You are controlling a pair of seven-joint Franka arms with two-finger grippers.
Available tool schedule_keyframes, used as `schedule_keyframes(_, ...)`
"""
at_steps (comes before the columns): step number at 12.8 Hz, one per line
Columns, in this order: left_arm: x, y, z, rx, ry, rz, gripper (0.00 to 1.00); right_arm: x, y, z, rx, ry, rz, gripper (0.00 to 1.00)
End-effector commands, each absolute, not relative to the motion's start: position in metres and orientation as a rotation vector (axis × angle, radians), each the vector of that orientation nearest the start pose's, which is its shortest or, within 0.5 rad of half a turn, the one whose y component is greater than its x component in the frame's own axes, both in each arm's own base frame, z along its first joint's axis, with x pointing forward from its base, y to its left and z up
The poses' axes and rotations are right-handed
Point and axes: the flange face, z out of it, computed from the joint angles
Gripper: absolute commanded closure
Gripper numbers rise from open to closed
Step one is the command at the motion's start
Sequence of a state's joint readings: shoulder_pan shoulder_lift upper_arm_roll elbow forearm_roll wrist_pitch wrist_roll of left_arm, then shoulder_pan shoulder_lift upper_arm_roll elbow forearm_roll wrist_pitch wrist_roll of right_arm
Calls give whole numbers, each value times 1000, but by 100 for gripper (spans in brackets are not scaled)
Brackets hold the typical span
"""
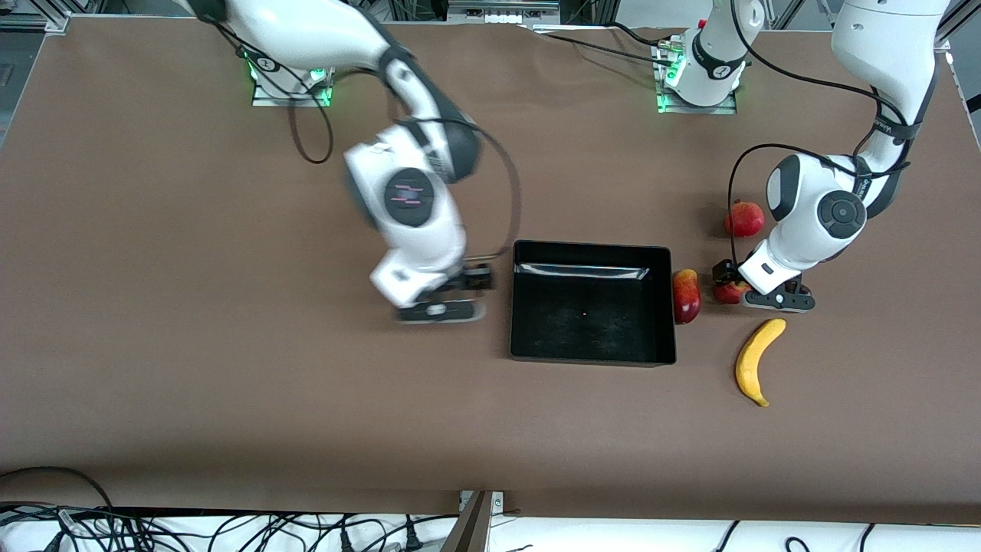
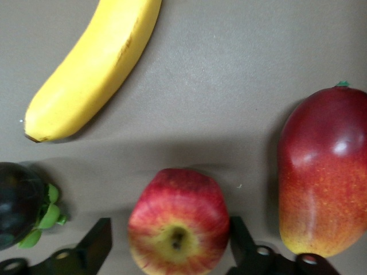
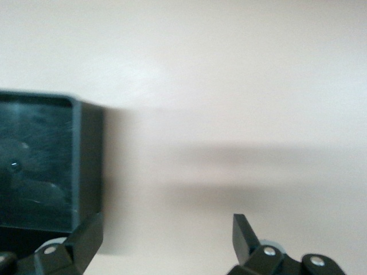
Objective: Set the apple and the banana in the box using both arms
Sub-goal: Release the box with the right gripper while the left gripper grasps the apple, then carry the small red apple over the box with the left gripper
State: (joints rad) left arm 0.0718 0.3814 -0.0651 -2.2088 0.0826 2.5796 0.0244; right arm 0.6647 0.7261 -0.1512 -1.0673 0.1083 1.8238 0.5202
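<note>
The apple point(image 1: 730, 292) lies on the table, beside the box's wall at the left arm's end. My left gripper point(image 1: 734, 287) is low over it. In the left wrist view the apple point(image 2: 179, 220) sits between the open fingers point(image 2: 94, 246), with a gap on one side. The banana point(image 1: 759, 360) lies nearer to the front camera than the apple; it also shows in the left wrist view point(image 2: 92, 69). The black box point(image 1: 517, 337) is empty. My right gripper point(image 1: 460, 295) is open and empty, raised high beside the box's wall at the right arm's end; the box corner point(image 3: 77, 149) shows by its fingers.
A red-and-yellow mango-like fruit point(image 1: 687, 295) lies between the box and the apple, close to one finger point(image 2: 324, 172). A pomegranate point(image 1: 745, 218) lies farther from the front camera. A dark round fruit with green leaves point(image 2: 20, 203) lies beside the other finger.
</note>
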Motion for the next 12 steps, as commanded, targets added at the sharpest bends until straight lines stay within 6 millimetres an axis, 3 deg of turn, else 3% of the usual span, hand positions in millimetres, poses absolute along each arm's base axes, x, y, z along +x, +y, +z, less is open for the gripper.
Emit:
schedule_keyframes(1, 553, 2, 200, -3111, 143, 5, 32, 627, 325, 506, -3138, 0, 44, 0)
schedule_keyframes(2, 554, 3, 201, -3110, 143, 3, 58, 618, 284, 538, -3120, -42, 79, 0)
schedule_keyframes(3, 556, 2, 205, -3109, 157, 0, 75, 607, 245, 561, -3102, -73, 87, 0)
schedule_keyframes(5, 568, 0, 240, -3101, 157, -28, 88, 586, 187, 581, -3088, -65, 102, 0)
schedule_keyframes(7, 587, -13, 296, -3086, 168, 42, 88, 566, 154, 585, -3095, -47, 118, 0)
schedule_keyframes(9, 610, -39, 349, -3092, 194, 178, 89, 560, 131, 592, -3117, -78, 116, 0)
schedule_keyframes(11, 615, -88, 386, -3135, 69, 230, 89, 563, 107, 593, -3106, -43, 145, 0)
schedule_keyframes(12, 611, -118, 390, -3140, -11, 229, 89, 562, 101, 593, -3102, -29, 163, 0)
